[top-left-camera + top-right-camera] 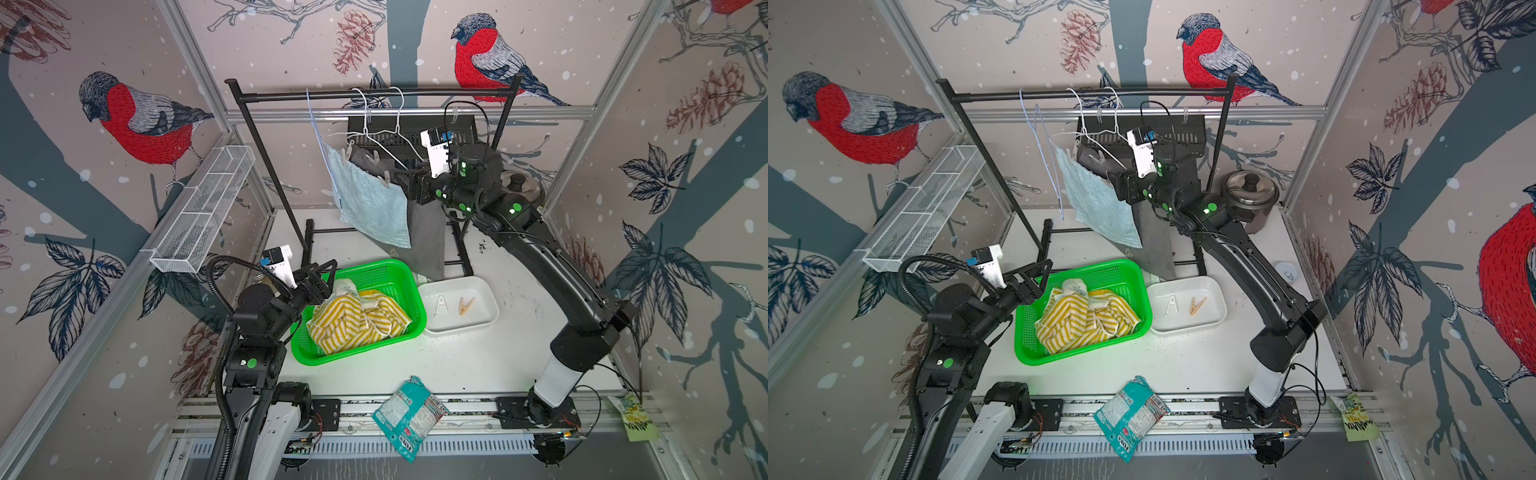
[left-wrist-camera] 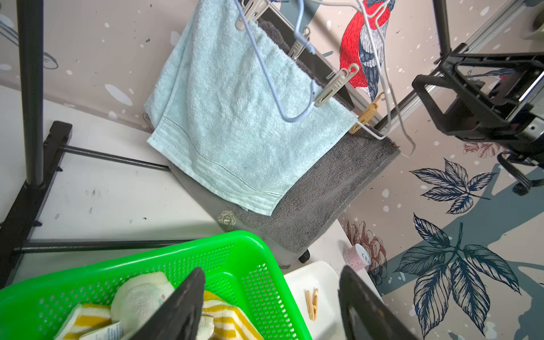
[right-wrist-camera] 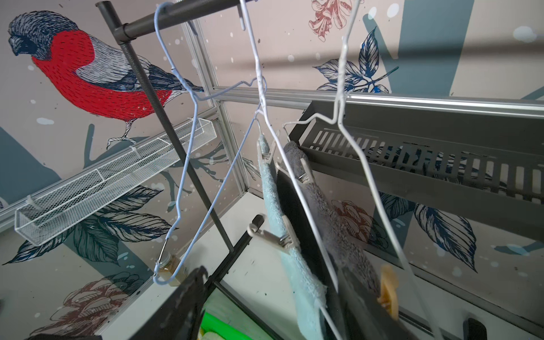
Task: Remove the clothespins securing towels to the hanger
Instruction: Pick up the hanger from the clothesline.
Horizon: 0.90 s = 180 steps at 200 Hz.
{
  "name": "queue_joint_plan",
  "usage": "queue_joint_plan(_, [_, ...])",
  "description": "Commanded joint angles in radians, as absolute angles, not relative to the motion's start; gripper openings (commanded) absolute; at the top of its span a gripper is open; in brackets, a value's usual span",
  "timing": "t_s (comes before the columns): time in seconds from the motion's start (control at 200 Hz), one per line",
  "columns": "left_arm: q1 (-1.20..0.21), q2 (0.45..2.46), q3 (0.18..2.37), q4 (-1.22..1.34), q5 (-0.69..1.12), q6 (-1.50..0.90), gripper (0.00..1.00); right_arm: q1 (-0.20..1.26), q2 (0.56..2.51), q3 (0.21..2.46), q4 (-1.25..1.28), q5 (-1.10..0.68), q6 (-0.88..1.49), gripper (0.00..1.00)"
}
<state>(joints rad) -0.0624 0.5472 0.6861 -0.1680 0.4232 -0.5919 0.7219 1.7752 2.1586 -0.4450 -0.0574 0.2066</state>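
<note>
— Top pair?
— High above six o'clock, tilted down toward twelve; far off, nearly equal, both holding the whole table [image 1: 457,365]
— Wrists?
— Left: low over the green basket [image 2: 206,244], facing one. Right: close beside the rack [image 3: 192,173], facing ten. Shared between both: the light blue towel [image 2: 235,117]

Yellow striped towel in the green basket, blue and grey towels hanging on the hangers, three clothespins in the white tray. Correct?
Not quite. Both top views show only a whitish clothespin and a wooden clothespin in the white tray: two, not three. The rest holds.
</note>
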Motion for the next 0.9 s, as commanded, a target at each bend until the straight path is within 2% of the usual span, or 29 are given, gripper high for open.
queue_joint_plan(0.0, [-0.061, 0.558, 0.677, -0.12, 0.446, -0.609, 0.71, 0.709, 1.818, 2.213, -0.458, -0.067, 0.187, 0.7])
queue_joint_plan(0.21, [-0.061, 0.578, 0.673, -0.106, 0.451, -0.61, 0.71, 0.689, 1.882, 2.252, -0.442, -0.072, 0.176, 0.68])
queue_joint_plan(0.39, [-0.061, 0.595, 0.667, -0.1, 0.455, -0.609, 0.71, 0.681, 1.936, 2.299, -0.436, -0.098, 0.167, 0.6])
queue_joint_plan(0.605, [-0.062, 0.61, 0.66, -0.083, 0.459, -0.612, 0.71, 0.679, 1.988, 2.342, -0.43, -0.116, 0.138, 0.38])
queue_joint_plan(0.86, [-0.061, 0.623, 0.68, -0.089, 0.452, -0.591, 0.71, 0.68, 2.003, 2.36, -0.421, -0.137, 0.102, 0.04])
queue_joint_plan(0.895, [-0.061, 0.622, 0.683, -0.09, 0.45, -0.59, 0.71, 0.681, 1.999, 2.361, -0.42, -0.144, 0.093, 0.03])
